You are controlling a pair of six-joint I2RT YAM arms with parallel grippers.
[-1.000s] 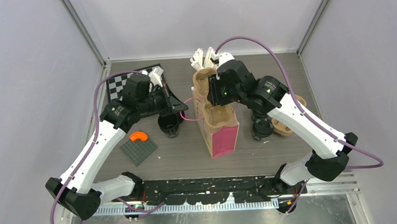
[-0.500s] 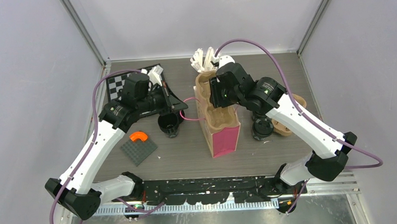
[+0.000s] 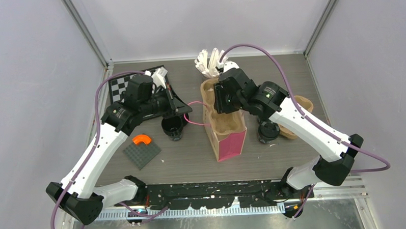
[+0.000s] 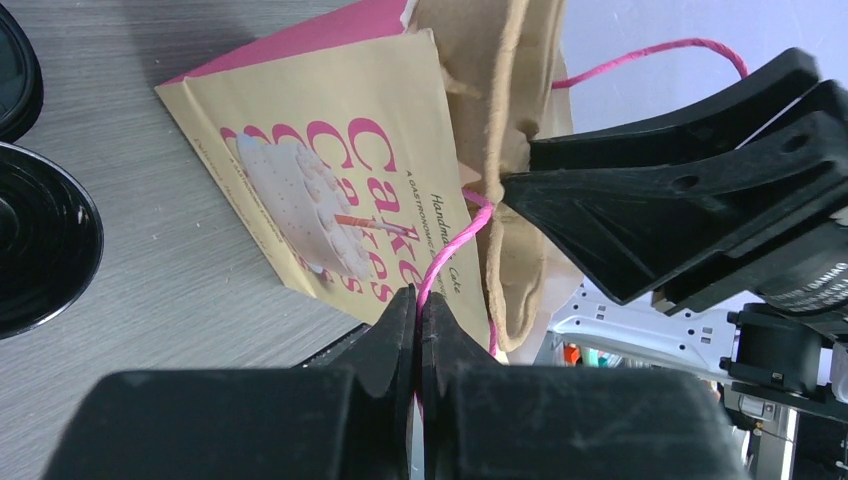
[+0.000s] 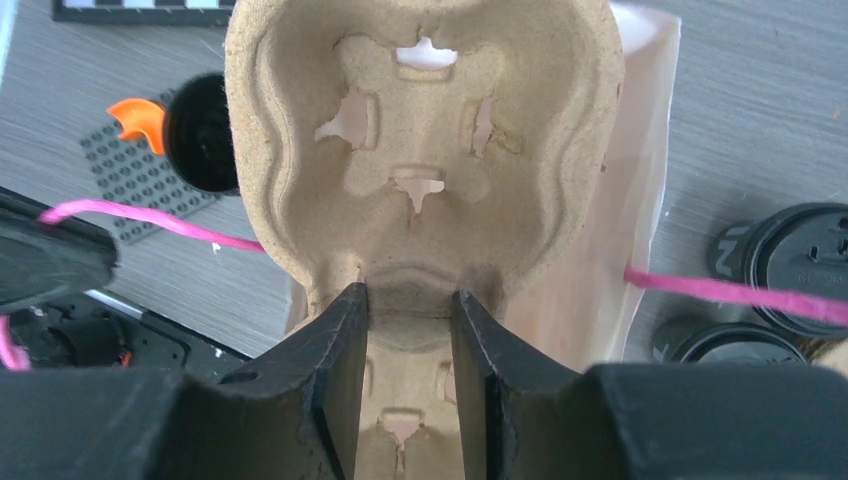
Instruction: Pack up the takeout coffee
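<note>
Grey table (image 3: 187,156); right arm (image 3: 303,123) over bag (image 3: 230,144)

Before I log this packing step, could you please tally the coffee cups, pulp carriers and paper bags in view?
Black coffee cups: 4 that I can tell apart (two left of the bag, two to its right)
Brown pulp carriers: 2 (one in the right gripper, one on the table)
Pink paper bags: 1
Total: 7
</note>
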